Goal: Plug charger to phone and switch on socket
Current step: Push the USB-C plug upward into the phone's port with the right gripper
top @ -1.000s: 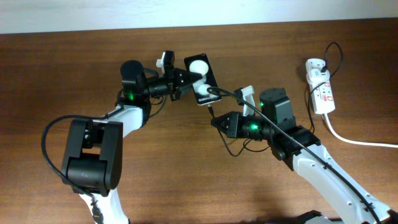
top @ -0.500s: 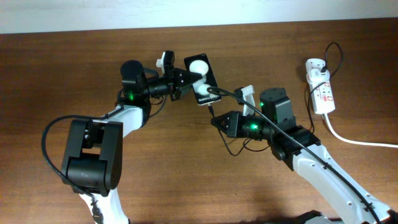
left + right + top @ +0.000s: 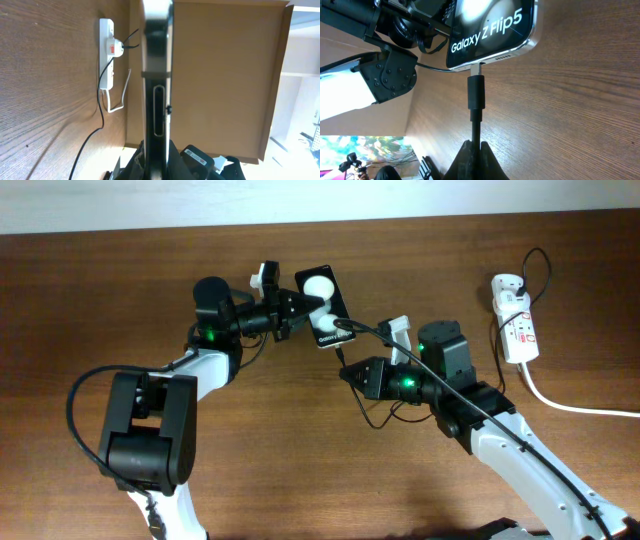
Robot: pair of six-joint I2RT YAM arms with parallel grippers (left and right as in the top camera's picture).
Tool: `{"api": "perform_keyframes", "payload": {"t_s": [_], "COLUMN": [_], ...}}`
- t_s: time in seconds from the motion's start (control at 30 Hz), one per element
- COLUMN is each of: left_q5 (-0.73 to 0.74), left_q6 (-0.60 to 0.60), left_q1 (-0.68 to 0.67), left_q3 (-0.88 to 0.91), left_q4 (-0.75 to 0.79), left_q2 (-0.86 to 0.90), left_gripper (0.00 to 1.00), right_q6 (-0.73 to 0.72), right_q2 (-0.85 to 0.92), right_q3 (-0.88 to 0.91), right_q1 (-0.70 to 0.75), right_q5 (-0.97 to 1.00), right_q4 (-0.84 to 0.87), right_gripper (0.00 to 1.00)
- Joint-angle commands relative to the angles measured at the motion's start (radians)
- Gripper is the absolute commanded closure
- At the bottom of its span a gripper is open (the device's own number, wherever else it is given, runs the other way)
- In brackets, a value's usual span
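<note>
Phone (image 3: pixel 332 305) sits clamped in the left claw (image 3: pixel 300 307) near the middle of the surface (image 3: pixel 300 450), braced so its port faces the right claw (image 3: pixel 476 146), which pinches the charger (image 3: pixel 475 95) behind its plug, tip meeting the port.

right gripper (image 3: pixel 475 146) pinches the charger (image 3: pixel 475 94); its tip meets the phone (image 3: pixel 492 27)

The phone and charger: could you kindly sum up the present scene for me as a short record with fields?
phone: gripped by left pincer
charger: cable gripped by right pincer, plug tip at the phone's bottom port
seating: cannot tell if fully in
socket: on the table, far right, apart from both arms
switch state: cannot tell
</note>
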State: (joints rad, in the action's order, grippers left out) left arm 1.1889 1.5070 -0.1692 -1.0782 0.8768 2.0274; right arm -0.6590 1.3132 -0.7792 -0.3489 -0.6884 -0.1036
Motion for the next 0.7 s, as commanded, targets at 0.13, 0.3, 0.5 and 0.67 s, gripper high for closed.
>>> {"api": "perform_keyframes", "payload": {"t_s": [0.13,0.3,0.5,0.67], "left_q5": [0.012,0.017,0.027,0.036], "left_q6": [-0.021,-0.021,-0.043,-0.044], "left_q1": [0.002,0.002,0.002,0.002], "left_q3": [-0.024,-0.024,-0.024,-0.024], "left_q4": [0.008,0.008,0.008,0.008], "left_q2": [0.005,0.005,0.005,0.005], "left_gripper": [1.0,1.0,1.0,1.0], "right_q6": [-0.013,-0.013,-0.027,-0.031], "right_q2": [0.002,0.002,0.002,0.002], "right_q3": [0.003,0.003,0.003,0.003], "right_q1": [-0.003,-0.003,-0.003,-0.003], "right_q5": [0.039,0.047,0.059,0.062], "right_q4": [0.003,0.008,0.008,0.019], "right_gripper": [0.96,0.96,0.96,0.96]}}
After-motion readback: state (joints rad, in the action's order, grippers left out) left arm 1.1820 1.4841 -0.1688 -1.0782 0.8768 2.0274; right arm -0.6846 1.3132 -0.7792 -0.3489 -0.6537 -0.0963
